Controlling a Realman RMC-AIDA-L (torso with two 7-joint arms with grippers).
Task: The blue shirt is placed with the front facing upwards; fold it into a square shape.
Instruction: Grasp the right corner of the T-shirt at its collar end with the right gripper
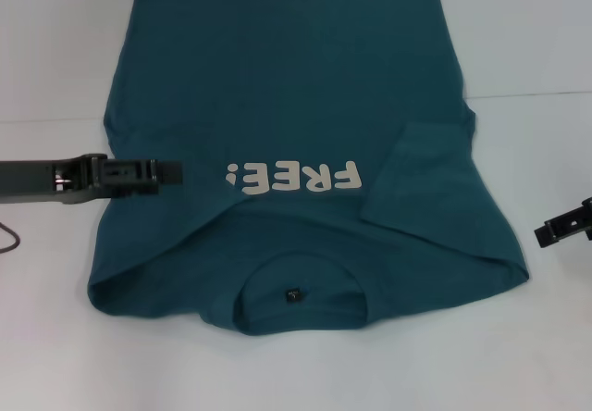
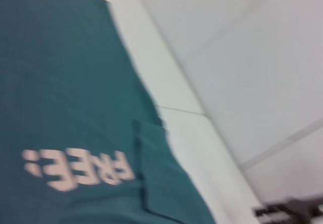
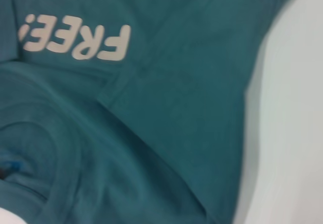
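Observation:
The blue shirt (image 1: pixel 277 87) lies flat on the white table, its collar and dark neck tag (image 1: pixel 293 295) toward me and the white "FREE!" lettering (image 1: pixel 294 178) upside down. Both sleeves are folded inward over the chest, one on each side of the lettering. My left gripper (image 1: pixel 174 173) reaches in from the left and hovers at the shirt's left edge, level with the lettering. My right gripper (image 1: pixel 544 235) is off the cloth, over bare table just right of the right shoulder. The left wrist view shows the shirt (image 2: pixel 65 98) and lettering (image 2: pixel 81 169); the right wrist view shows the folded sleeves (image 3: pixel 192 93).
The white table (image 1: pixel 536 152) surrounds the shirt, with a seam line across it at mid-depth. A thin dark cable (image 1: pixel 9 240) loops at the far left. The right gripper (image 2: pixel 290 210) also shows far off in the left wrist view.

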